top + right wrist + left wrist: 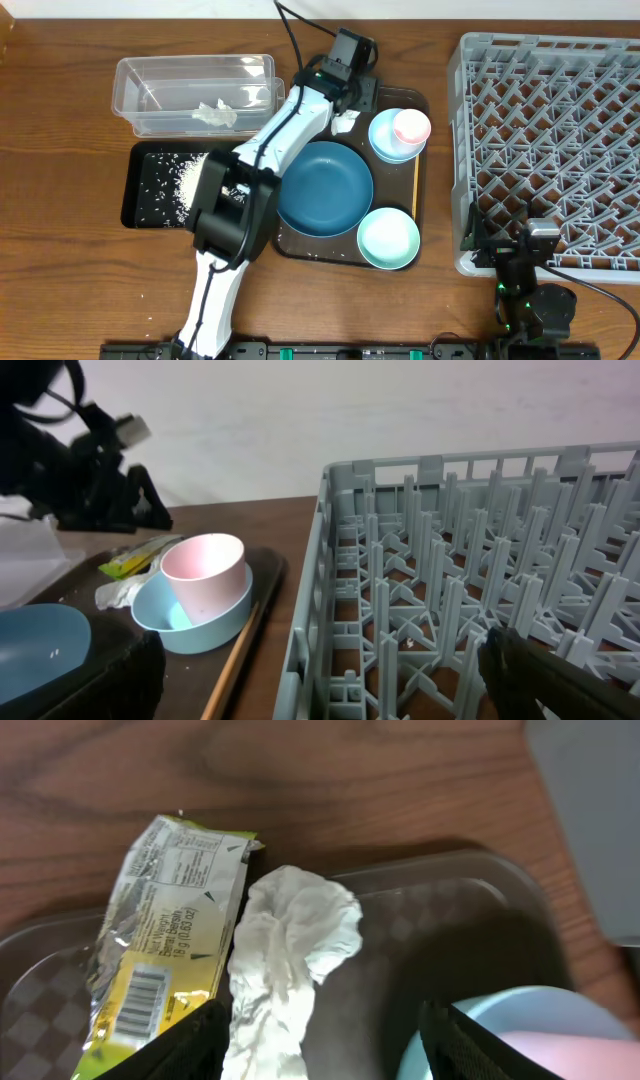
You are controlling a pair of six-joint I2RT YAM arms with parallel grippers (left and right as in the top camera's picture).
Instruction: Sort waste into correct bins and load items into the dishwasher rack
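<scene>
Left pincer (322, 1025) hung with its jaws part open, gripping nothing, over the far left corner of the brown tray (450, 910). Right beside one finger (190, 1045) lay a wad of white paper (290, 945). Touching the wad was a flat wrapper (165, 935) with yellow-green print, its far end lying over the tray's rim.

To the right on the same tray stood a pale blue bowl (383, 142) with the pink cup (411, 127) in it. Nearer lay the dark blue plate (325, 187), with a mint bowl (388, 238) at the near right corner and the wooden stick (415, 195) along the right side.

Left of the brown tray on the worktop (60, 120), the clear tub (190, 62) held another white wad (215, 113). Just nearer, the black tray (140, 210) held the rice (190, 178).

At the far right, the right pincer (320, 650) was also open and empty at the near edge of the grey rack (550, 150).
</scene>
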